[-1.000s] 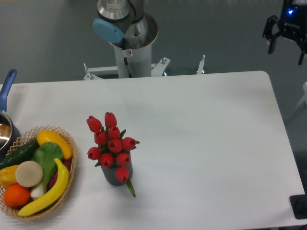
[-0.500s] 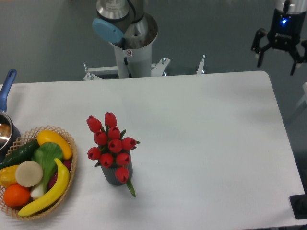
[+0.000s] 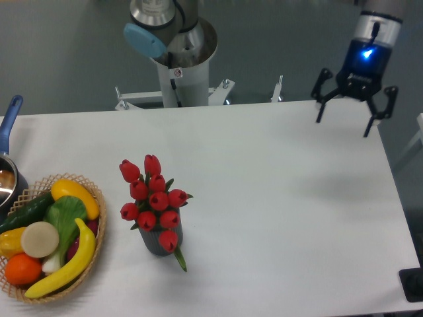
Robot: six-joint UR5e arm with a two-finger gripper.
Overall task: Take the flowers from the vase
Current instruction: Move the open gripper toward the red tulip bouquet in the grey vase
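The flowers (image 3: pixel 153 198), a bunch of red tulip buds with green leaves, stand in the vase (image 3: pixel 160 242), a short dark grey cylinder, on the left-centre of the white table. My gripper (image 3: pixel 344 125) hangs above the table's far right corner, well away from the flowers. Its two black fingers are spread wide and hold nothing. A blue light glows on the wrist above it.
A wicker basket (image 3: pixel 92 243) of fruit and vegetables lies at the front left. A blue-handled metal pot (image 3: pixel 8 173) sits at the left edge. The robot's base column (image 3: pixel 180 63) stands behind the table's back edge.
The gripper has moved left and downward from the upper right corner of the view to above the table's far right corner. Flowers and vase have not moved.
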